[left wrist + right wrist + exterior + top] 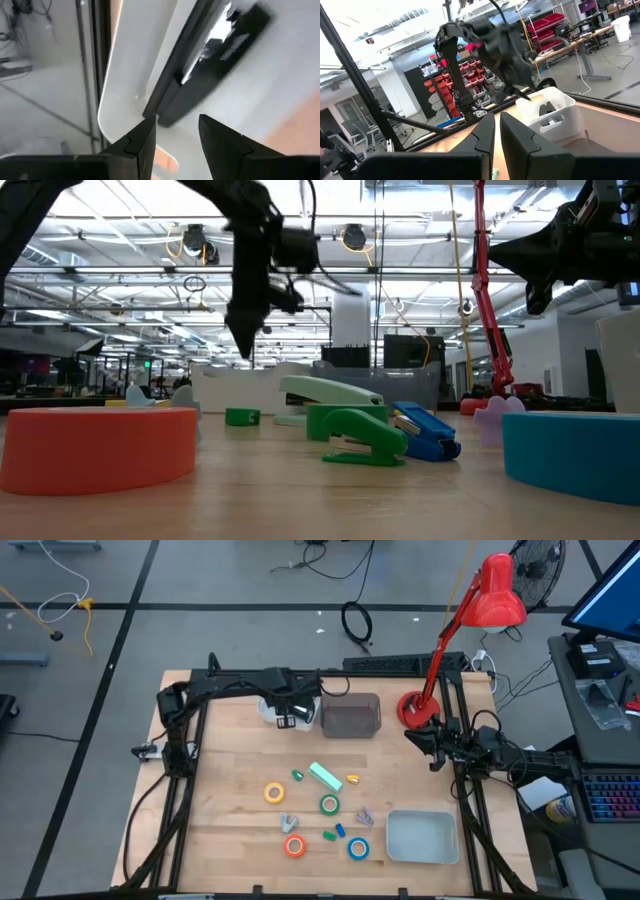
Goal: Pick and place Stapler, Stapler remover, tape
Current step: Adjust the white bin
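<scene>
The left gripper [290, 721] hangs with jaws parted and empty over the white bin [272, 712] holding a black stapler [210, 60], probably a drop-off, while tape rolls [274, 793] wait mid-counter and the right gripper [434, 745], jaws closed, rests aside.

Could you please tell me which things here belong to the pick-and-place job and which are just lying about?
Job: yellow tape, green tape, orange tape, blue tape, pale green stapler, black stapler in the white bin.
Lying about: red lamp, keyboard, floor cable.
</scene>
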`<state>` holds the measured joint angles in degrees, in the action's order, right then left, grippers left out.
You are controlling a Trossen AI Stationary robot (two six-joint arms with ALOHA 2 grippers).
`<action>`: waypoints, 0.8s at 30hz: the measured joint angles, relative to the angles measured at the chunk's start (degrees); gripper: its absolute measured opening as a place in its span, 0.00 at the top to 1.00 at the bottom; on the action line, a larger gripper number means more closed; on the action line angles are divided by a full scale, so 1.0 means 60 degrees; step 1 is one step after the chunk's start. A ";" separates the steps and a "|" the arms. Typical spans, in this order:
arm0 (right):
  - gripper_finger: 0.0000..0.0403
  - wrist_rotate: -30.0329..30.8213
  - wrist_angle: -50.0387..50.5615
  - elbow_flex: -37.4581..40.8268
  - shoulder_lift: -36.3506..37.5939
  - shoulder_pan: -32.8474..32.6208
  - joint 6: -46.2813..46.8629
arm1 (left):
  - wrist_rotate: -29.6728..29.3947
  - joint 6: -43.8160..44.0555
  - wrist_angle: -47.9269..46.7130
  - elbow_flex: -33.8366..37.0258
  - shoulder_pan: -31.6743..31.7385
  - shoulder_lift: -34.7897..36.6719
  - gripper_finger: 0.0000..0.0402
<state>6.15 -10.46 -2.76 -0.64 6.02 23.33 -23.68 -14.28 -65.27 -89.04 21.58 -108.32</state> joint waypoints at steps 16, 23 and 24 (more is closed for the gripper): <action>0.95 -0.0032 0.0006 -0.0004 -0.0004 0.0000 0.0000 | 0.2782 0.2510 -0.1696 0.1352 0.1514 0.2192 0.62; 0.95 -0.0032 0.0004 0.0000 -0.0004 -0.0004 0.0000 | 0.4208 0.2846 -0.0779 0.2001 0.3389 0.2566 0.62; 0.95 -0.0031 0.0002 -0.0002 -0.0004 -0.0002 0.0000 | 0.4226 0.2847 -0.0684 0.2011 0.3499 0.2537 0.62</action>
<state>5.97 -10.45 -2.78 -0.67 6.01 23.33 1.68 2.80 -69.38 -76.97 42.57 -93.10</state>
